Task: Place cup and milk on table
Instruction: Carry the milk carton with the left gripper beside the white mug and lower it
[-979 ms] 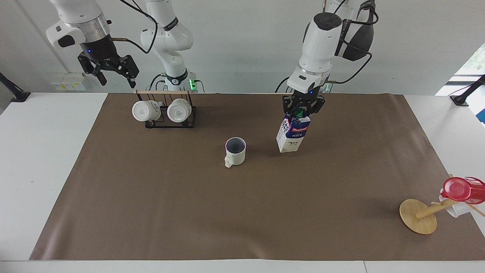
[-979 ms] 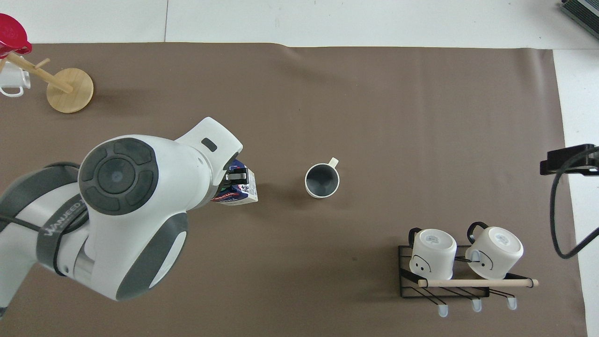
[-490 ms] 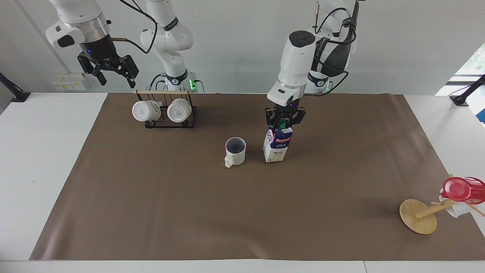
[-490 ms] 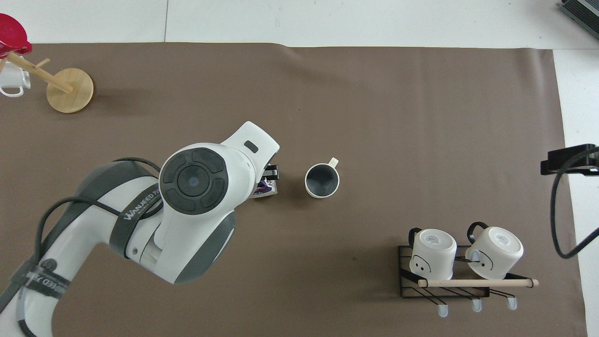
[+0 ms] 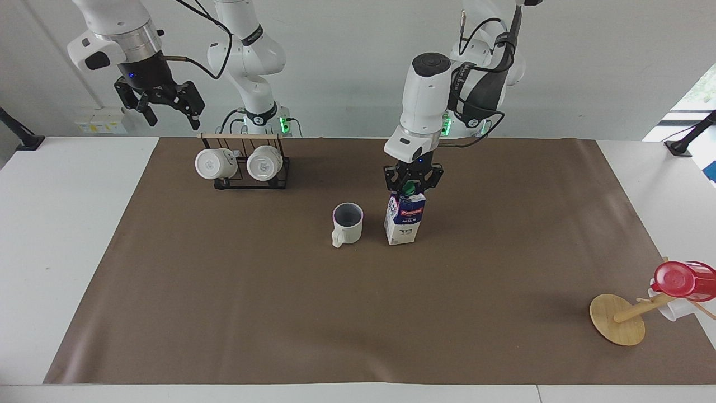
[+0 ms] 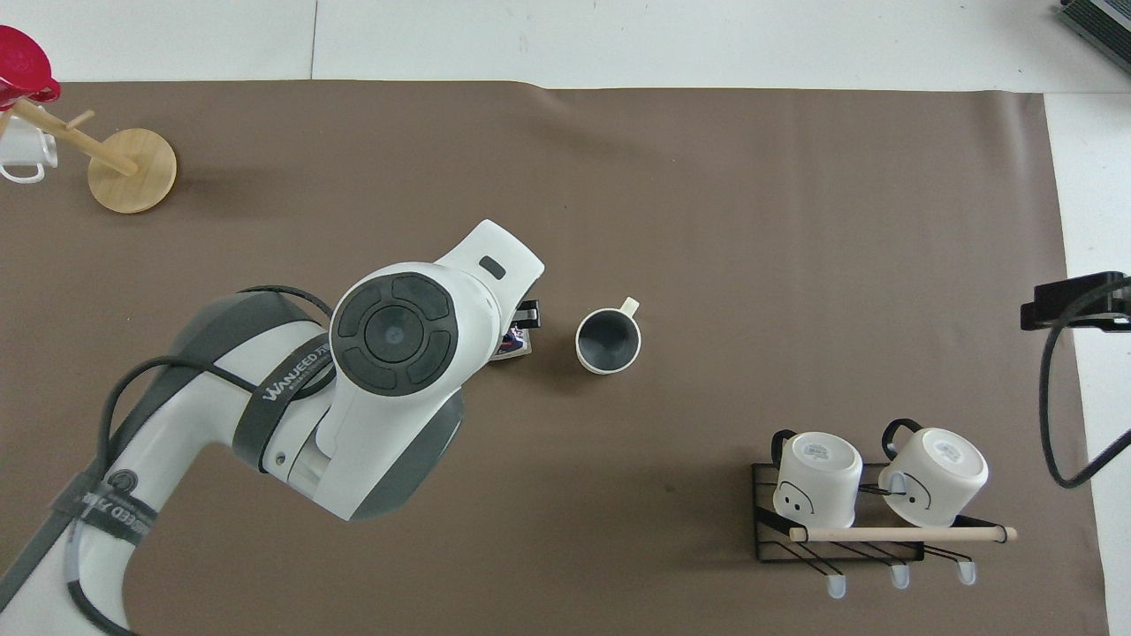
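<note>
Beside the cup (image 5: 347,223), the milk (image 5: 404,218) stands, its cap hidden within the left gripper (image 5: 412,185); jaws' grip unclear. Right gripper (image 5: 165,108) gapes empty.

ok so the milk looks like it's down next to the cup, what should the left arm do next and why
Probably let go fully and lift straight up. The milk stands upright on the table beside the cup, apart from it, with the left gripper at its green cap. A straight rise should avoid tipping it. The right gripper waits high up, off to the side of the mug rack.

Plain white wall (image 5: 347,67), bright window (image 5: 699,92) at edge
</note>
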